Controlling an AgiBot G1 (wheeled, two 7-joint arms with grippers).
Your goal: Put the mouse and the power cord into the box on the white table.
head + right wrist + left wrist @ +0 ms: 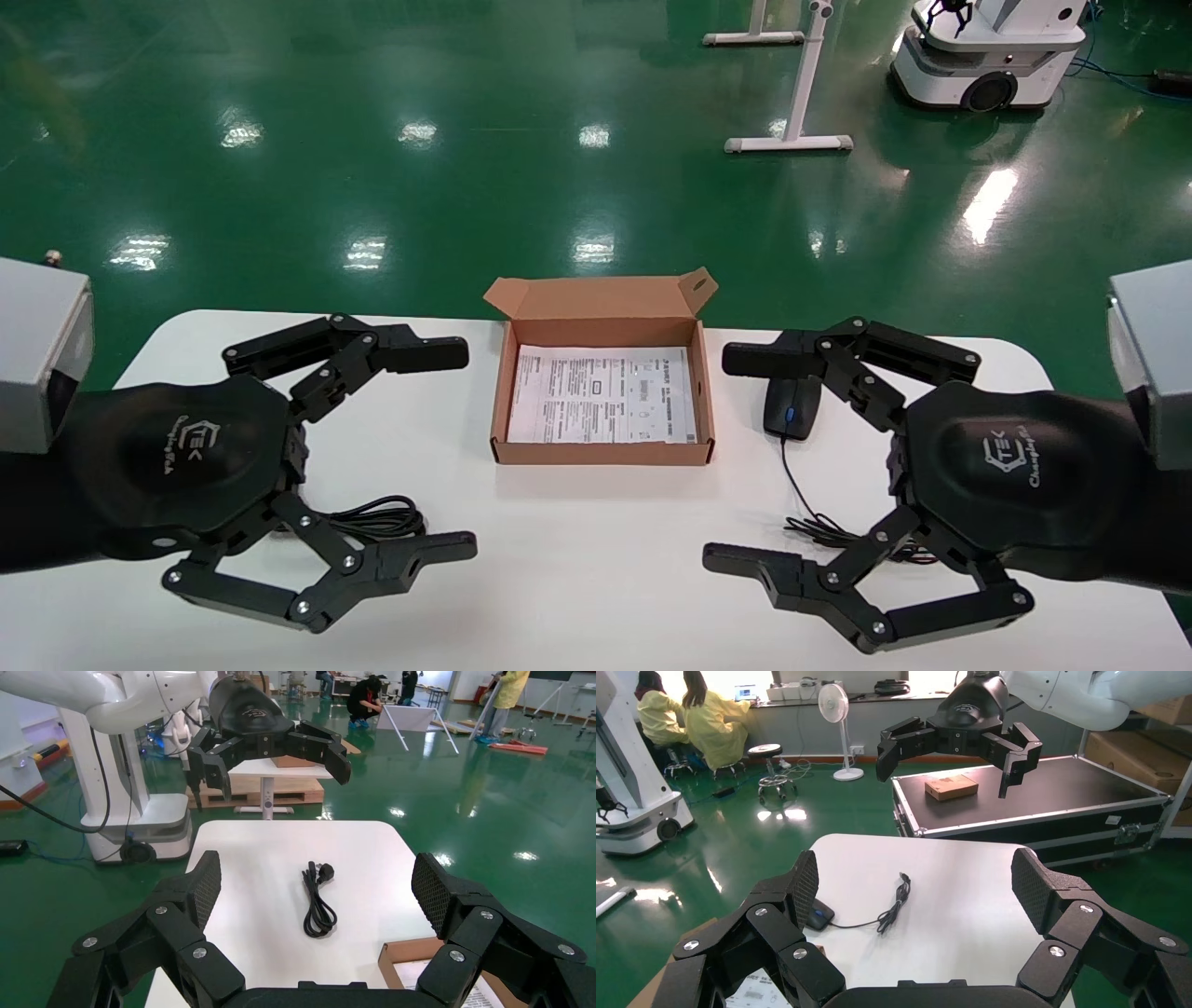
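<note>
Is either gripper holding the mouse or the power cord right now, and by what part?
Neither. The left gripper and right gripper are open and empty; the mouse and power cord lie on the white table.

Head camera above white table [596, 559]; wrist cameras facing across it.

We see a matt brown cardboard box [603, 326] lined with printed paper, a smooth white worktop [596, 559] and a glossy green floor [466, 140].

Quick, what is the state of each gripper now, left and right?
Left gripper: open, holding nothing, above the white table.
Right gripper: open, holding nothing, high above the table.
</note>
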